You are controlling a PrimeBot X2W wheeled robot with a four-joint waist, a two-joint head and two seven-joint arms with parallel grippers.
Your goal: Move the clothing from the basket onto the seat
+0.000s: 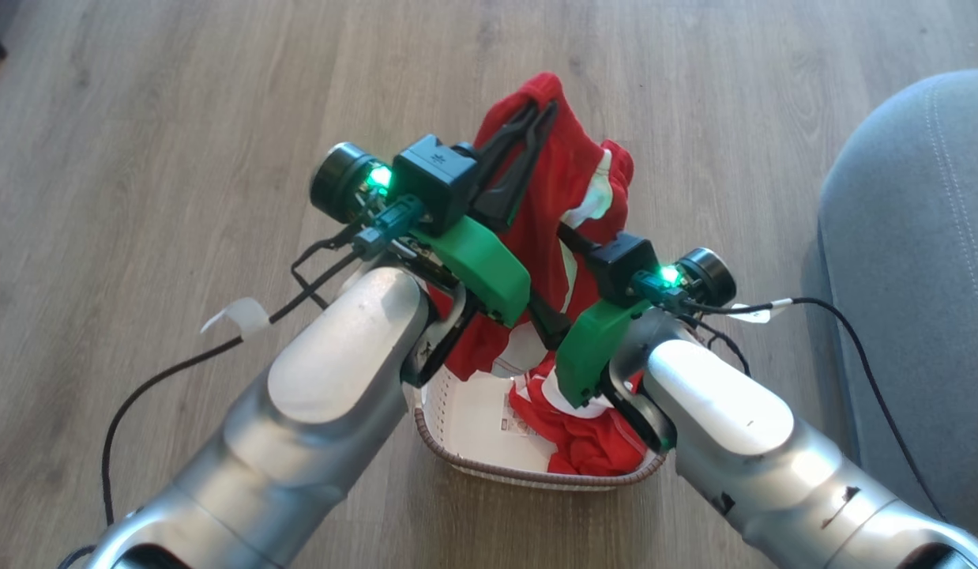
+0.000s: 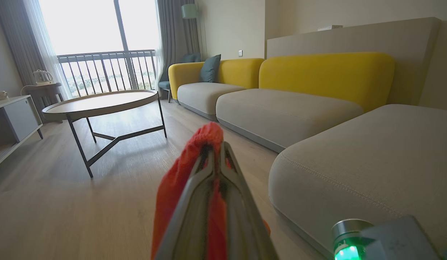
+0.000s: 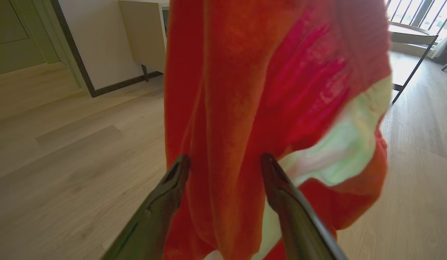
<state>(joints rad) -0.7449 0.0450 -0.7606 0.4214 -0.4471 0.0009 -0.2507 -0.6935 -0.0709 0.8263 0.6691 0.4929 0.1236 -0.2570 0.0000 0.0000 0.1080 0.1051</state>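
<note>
pinching clothing (image 1: 577,162) aloft in left jaws, right jaws spread

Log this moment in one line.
left gripper: shut on hanging garment | right gripper: open, fingers astride garment | basket: more clothing inside | seat: right of basket

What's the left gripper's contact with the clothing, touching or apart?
Touching: left wrist view shows the left gripper shut on a fold of the clothing, pinched between its fingers.

Wood floor (image 2: 46,216), round coffee table (image 2: 100,103)
</note>
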